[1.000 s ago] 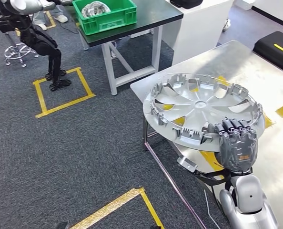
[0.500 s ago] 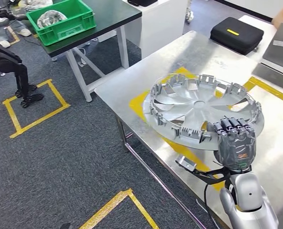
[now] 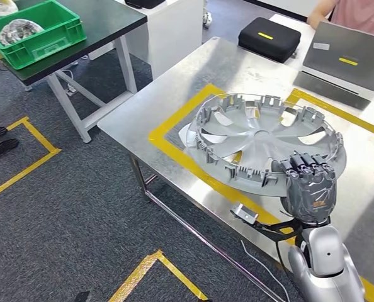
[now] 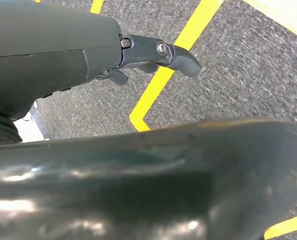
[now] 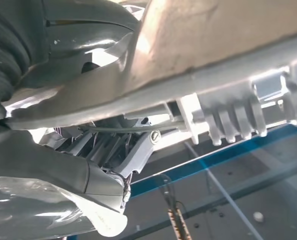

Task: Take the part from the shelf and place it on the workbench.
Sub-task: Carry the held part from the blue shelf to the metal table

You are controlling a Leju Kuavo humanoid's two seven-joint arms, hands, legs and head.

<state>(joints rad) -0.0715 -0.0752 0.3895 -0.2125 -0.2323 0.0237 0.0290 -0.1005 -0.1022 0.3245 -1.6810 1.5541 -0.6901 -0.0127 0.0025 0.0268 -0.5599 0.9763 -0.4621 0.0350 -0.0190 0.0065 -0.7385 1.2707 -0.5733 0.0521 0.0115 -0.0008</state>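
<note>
Since the earlier frames your whole head view has swung, so the steel table (image 3: 142,119) has slid leftward into the middle of the picture and the crate (image 3: 35,34) has gone off toward 10 o'clock; that is the camera turning, not the things moving; the right robot hand (image 3: 311,189) keeps the same grip on the part (image 3: 266,141), at the same spot on its rim.

You see the part, a silver wheel cover lying open side up, over the table at about 3 o'clock from the picture's centre; it sits over the yellow tape (image 3: 175,151) marked on the table top; whether it touches the table or hangs just above it you cannot tell; the right robot hand clasps its near rim at 5 o'clock, dark fingers curled over the edge; the right wrist view shows fingers on the part's (image 5: 230,55) ribbed upper side.

Your left robot hand (image 4: 139,55) hangs over grey carpet (image 4: 252,65) with yellow lines; it holds nothing and a dark finger stretches out straight.

Beyond the part, at 1 o'clock, lie a black case (image 3: 269,39) and a grey laptop (image 3: 346,63); a person's arm (image 3: 354,11) shows at the top edge; the green crate stands on a dark table (image 3: 104,25) at 10 o'clock.
</note>
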